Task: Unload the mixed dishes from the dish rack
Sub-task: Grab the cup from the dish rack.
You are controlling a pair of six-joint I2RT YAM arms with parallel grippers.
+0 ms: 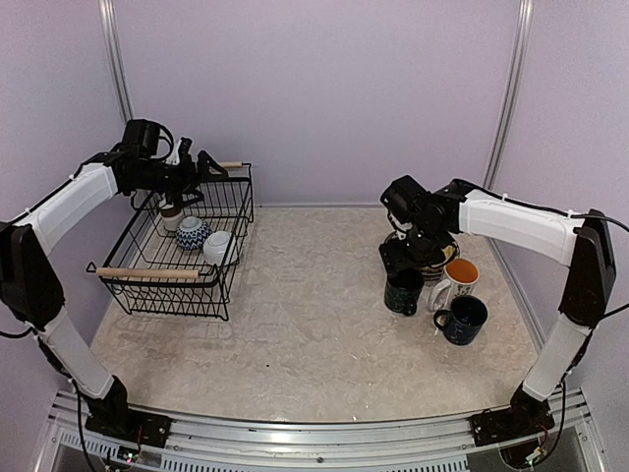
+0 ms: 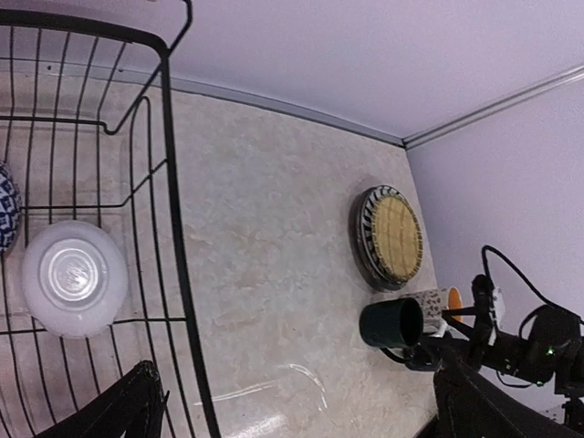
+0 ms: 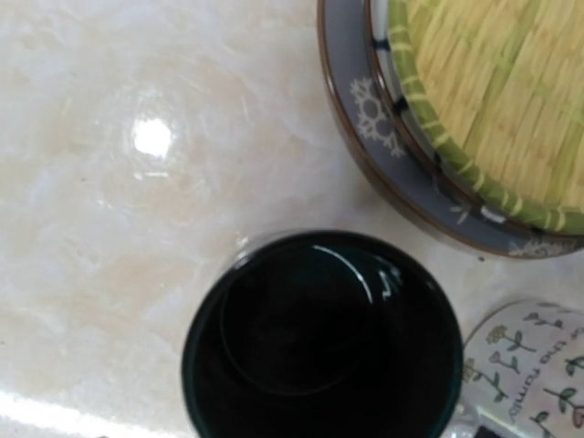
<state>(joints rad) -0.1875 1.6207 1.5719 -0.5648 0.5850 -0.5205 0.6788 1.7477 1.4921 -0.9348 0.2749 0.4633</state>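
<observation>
The dish rack [image 1: 175, 258] stands at the left and holds a small brown-white cup [image 1: 172, 217], a blue-patterned bowl [image 1: 193, 233] and an upturned white bowl [image 1: 218, 246]. The white bowl also shows in the left wrist view [image 2: 73, 278]. My left gripper [image 1: 201, 165] is open and empty above the rack's far edge. My right gripper [image 1: 401, 258] hovers right over a dark mug [image 1: 404, 292], which stands on the table; its fingers do not show against the mug's dark inside [image 3: 319, 338]. The yellowish woven-look plate [image 3: 497, 100] lies stacked on a dark-rimmed plate [image 3: 360, 119].
A white orange-lined mug [image 1: 457, 278] and a dark blue mug [image 1: 464, 319] stand close beside the dark mug at the right. The plate stack [image 2: 391, 237] lies just behind them. Purple walls close in the back and both sides.
</observation>
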